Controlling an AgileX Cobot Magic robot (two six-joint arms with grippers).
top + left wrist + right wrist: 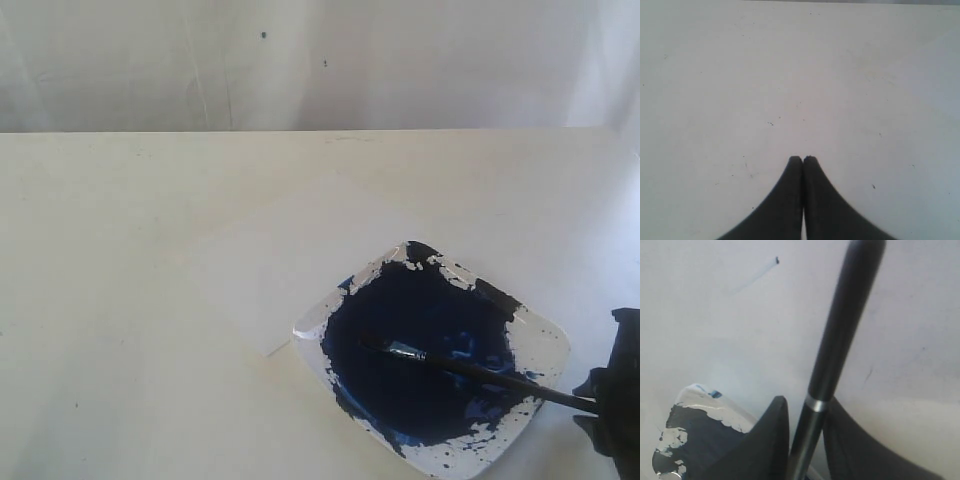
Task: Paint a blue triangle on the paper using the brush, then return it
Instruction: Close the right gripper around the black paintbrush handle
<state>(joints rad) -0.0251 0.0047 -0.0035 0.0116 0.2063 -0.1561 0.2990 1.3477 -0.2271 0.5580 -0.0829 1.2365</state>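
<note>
Right wrist view: the brush [844,327] handle runs between the right gripper's [807,402] narrowed jaws, bristles lying in the dish [548,345]; whether they pinch it is unclear.

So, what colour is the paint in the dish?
Dark blue, almost black; the paint pool shows best in the exterior view.

The black brush [480,371] has a silver ferrule. The white dish [545,340] is blotched dark blue, and the paper [280,270] beside it is white.
</note>
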